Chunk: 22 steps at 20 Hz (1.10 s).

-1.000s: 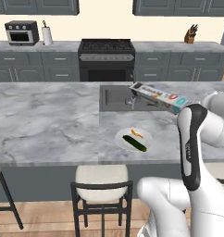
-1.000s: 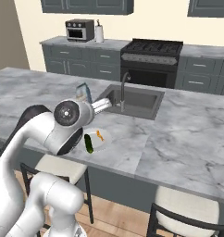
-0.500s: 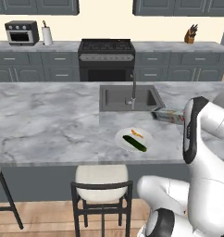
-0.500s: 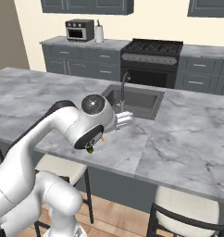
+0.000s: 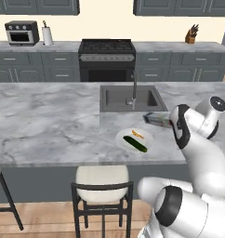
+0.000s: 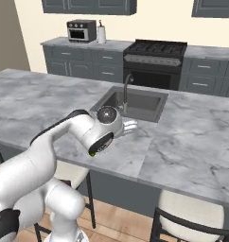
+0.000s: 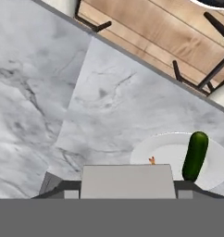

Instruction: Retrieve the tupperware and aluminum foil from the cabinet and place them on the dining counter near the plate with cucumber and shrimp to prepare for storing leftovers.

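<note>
My gripper is shut on the aluminum foil, a slim light-grey carton held level just above the dining counter, right of the white plate. The plate holds the dark green cucumber and an orange shrimp. In the hand view the aluminum foil shows its grey face between my gripper's dark tips, with the plate, cucumber and shrimp just beyond on the marble. The tupperware is out of view.
The sink and its faucet sit just behind the foil. A white-cushioned stool stands at the counter's near edge. A stove, toaster oven and knife block line the back counter.
The arm has brought the foil carton down from above the sink's right side to low over the counter beside the plate. The grip has held.
</note>
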{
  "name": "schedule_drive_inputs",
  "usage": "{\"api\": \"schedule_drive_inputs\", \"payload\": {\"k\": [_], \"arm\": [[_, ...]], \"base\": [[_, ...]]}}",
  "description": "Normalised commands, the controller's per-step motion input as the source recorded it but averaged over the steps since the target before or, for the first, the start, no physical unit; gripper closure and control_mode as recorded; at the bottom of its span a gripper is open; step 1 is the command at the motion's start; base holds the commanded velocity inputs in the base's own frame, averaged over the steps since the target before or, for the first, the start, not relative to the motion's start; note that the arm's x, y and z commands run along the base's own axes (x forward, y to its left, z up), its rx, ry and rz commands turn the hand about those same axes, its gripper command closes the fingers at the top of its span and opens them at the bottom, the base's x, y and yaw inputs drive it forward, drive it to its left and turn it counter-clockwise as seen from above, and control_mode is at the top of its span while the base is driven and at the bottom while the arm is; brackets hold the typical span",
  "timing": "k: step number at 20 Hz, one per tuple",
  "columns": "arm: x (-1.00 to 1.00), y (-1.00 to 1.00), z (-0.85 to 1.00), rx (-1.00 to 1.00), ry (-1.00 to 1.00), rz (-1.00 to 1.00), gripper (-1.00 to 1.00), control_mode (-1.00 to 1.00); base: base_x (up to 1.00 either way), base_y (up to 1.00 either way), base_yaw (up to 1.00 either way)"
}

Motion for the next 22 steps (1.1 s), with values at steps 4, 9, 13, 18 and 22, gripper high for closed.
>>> {"api": "schedule_drive_inputs", "payload": {"k": [4, 9, 13, 18, 22], "arm": [[0.56, -0.06, -0.63, 0.11, -0.01, -0.03, 1.0, -1.0], [0.27, -0.18, -0.66, 0.06, 0.0, -0.11, 1.0, -1.0], [0.01, -0.19, -0.46, 0.03, 0.0, -0.16, 1.0, -1.0], [0.01, 0.09, -0.38, 0.0, 0.0, -0.15, 1.0, -1.0], [0.03, 0.32, -0.33, 0.0, 0.0, -0.13, 1.0, -1.0]], "base": [[0.0, 0.0, 0.0], [0.0, 0.0, 0.0], [0.0, 0.0, 0.0], [0.0, 0.0, 0.0], [0.0, 0.0, 0.0]]}}
